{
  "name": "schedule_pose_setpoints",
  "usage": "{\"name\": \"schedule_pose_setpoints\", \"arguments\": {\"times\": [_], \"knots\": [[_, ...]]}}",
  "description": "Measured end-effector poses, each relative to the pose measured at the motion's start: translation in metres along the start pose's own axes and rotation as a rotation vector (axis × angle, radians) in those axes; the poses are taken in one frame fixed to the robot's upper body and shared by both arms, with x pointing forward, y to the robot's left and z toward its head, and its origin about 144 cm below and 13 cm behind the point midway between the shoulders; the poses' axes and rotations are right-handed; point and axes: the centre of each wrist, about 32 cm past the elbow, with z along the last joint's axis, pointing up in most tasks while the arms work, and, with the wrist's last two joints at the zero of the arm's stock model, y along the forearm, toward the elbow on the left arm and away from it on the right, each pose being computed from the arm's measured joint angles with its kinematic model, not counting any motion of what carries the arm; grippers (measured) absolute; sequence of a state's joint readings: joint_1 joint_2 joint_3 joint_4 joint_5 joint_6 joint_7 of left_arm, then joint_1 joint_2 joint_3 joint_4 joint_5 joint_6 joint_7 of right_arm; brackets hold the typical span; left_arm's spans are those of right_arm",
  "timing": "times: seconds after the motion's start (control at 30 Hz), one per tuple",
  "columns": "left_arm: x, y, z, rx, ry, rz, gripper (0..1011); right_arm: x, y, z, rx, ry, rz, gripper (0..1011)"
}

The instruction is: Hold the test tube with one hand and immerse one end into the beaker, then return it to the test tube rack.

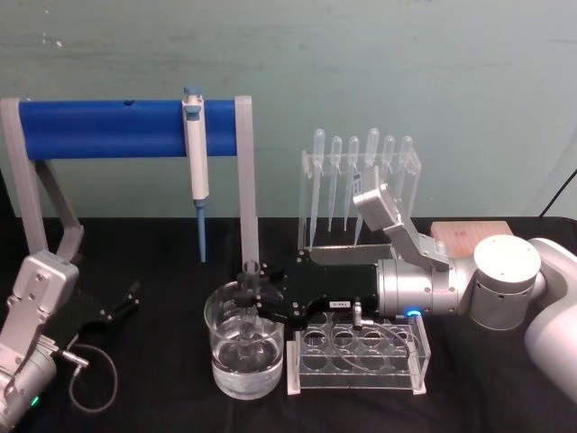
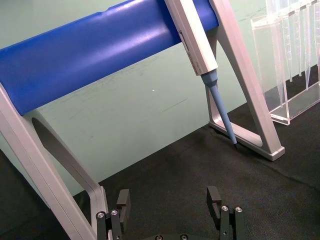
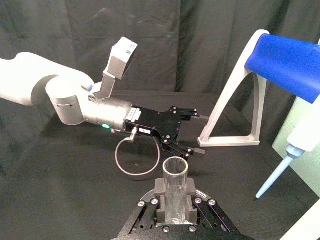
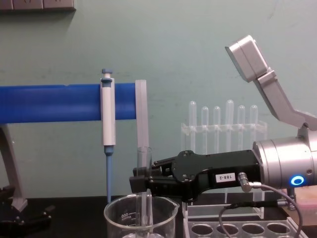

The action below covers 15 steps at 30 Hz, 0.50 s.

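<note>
glass test tube [image 4: 143,161]: upright in the right claw [image 4: 140,181], lower end below the rim of the beaker [image 4: 119,220]; i judge that end wetted.
right claw state: closed narrow on the test tube, just under its open top.
left claw [image 3: 199,133]: fingers wide apart, holding nothing, low by the bench [image 1: 162,397] on my left, well apart from the work.
handling: i rate the tube light, stiff, slick and brittle; a hold high on the tube, as now, suits it, with gentle pressure and no knock against the beaker wall.
chest view: gives the tube's upright stance and its reach past the rim.
head view: gives what the chest view cuts short, the test tube rack [image 1: 356,381] just beside the beaker, its front wells vacant.
right wrist view: looks down the tube's mouth.
</note>
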State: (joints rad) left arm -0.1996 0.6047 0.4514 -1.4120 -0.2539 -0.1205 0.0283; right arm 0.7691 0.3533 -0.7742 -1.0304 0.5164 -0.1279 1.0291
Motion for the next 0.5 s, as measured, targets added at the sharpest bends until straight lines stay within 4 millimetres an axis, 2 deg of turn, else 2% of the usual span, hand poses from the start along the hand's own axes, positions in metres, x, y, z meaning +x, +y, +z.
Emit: {"name": "schedule_pose_setpoints", "arguments": {"times": [0.5], "knots": [[0.0, 0.0, 0.0, 0.0, 0.0, 0.0, 1000, 0.0, 0.0, 0.0, 0.0, 0.0, 0.0, 225]]}}
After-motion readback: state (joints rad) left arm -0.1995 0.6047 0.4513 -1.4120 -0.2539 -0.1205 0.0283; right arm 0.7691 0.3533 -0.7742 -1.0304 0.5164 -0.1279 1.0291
